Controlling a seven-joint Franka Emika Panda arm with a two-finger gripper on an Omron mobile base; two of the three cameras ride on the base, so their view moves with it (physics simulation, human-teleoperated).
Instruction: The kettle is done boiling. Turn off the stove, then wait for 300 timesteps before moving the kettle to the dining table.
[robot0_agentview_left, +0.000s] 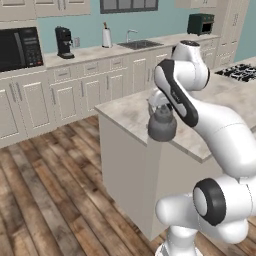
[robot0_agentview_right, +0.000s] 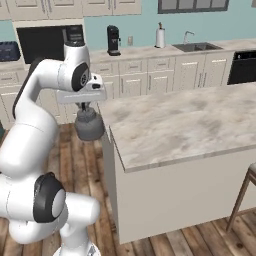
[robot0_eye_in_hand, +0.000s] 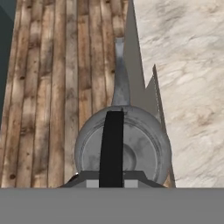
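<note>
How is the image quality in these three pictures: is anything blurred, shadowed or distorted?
Left base view: even, flat light, slightly soft; the kettle hangs from the hand, its surface dull, without glare. Right base view: the marble counter looks smeared, without hard shadows. Hand view: the kettle's spout looks stretched long toward the top, and the floor planks stay fairly sharp.

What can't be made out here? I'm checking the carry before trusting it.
- Middle of the kettle's lid: hand view, hidden behind the kettle handle.
- Kettle's top: left base view, covered by the arm.
- Stove: left base view, cut off by the right edge; knobs not visible.
- Kettle's height over the floor: hand view can't tell.
</note>
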